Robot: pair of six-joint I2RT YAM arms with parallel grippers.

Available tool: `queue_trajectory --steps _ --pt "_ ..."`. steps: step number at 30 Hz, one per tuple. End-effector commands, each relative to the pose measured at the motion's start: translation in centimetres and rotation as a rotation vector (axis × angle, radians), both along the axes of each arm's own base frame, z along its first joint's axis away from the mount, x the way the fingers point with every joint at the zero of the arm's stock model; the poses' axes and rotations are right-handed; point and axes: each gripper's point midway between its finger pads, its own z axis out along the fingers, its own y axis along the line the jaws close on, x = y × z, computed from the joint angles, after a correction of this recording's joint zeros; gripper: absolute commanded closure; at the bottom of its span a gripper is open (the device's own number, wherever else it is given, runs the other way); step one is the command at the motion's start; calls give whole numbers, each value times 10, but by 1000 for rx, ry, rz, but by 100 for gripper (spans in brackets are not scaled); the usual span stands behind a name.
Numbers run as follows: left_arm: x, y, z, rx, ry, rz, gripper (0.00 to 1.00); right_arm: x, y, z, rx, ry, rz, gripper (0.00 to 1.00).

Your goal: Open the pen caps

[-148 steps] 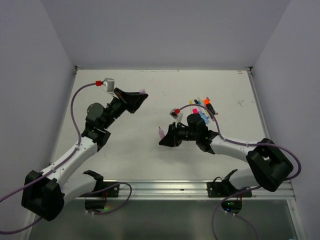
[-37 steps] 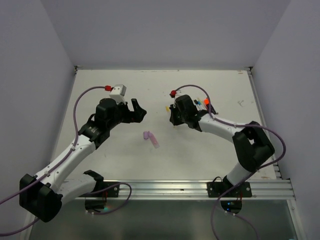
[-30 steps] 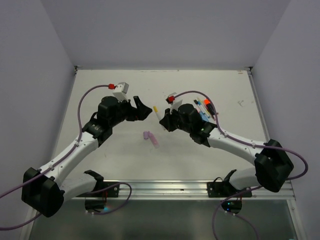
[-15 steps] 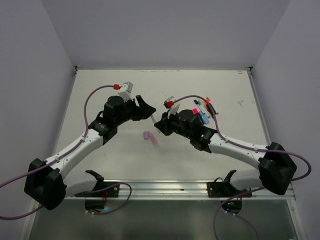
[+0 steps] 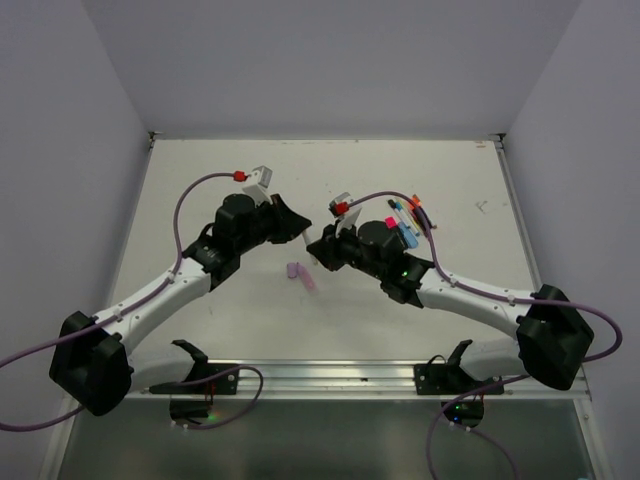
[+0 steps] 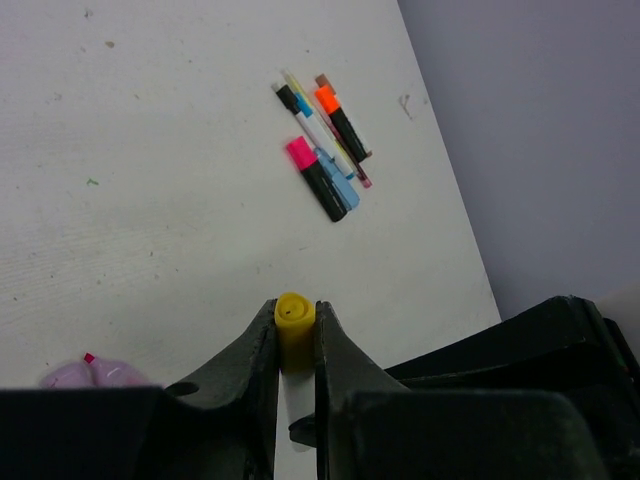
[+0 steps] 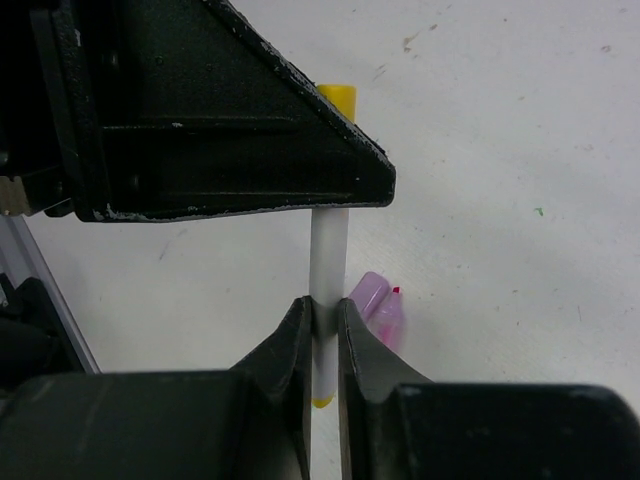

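Over the middle of the desk (image 5: pixel 210 180), the left tool (image 6: pixel 295 335) is clamped on the yellow cap (image 6: pixel 294 312) of a thin pen. The right tool (image 7: pixel 322 312) is clamped on its white barrel (image 7: pixel 328 250). A lilac highlighter (image 5: pixel 310 283) and a lilac cap (image 5: pixel 295 270) lie side by side just beneath. The other pens (image 6: pixel 322 150) are bunched right of centre, nearer the far edge.

We see a yellow cap (image 6: pixel 294 318) at the end of a white pen (image 7: pixel 327 255), pinched between the fingers of the left gripper (image 6: pixel 295 312). A lilac cap (image 5: pixel 296 270) lies loose, just beside its highlighter (image 5: pixel 311 283). A pink cap (image 6: pixel 299 153) and an orange cap (image 6: pixel 326 99) sit on pens lying together, well apart from these.
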Motion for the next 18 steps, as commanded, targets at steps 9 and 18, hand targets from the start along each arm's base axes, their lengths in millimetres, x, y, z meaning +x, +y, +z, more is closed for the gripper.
queue_trajectory --steps 9,18 --pt "0 0 28 -45 -130 -10 100 0 12 24 92 -39 25 53" --pt "-6 -5 37 -76 -160 -48 100 8 24 27 91 -50 36 71"
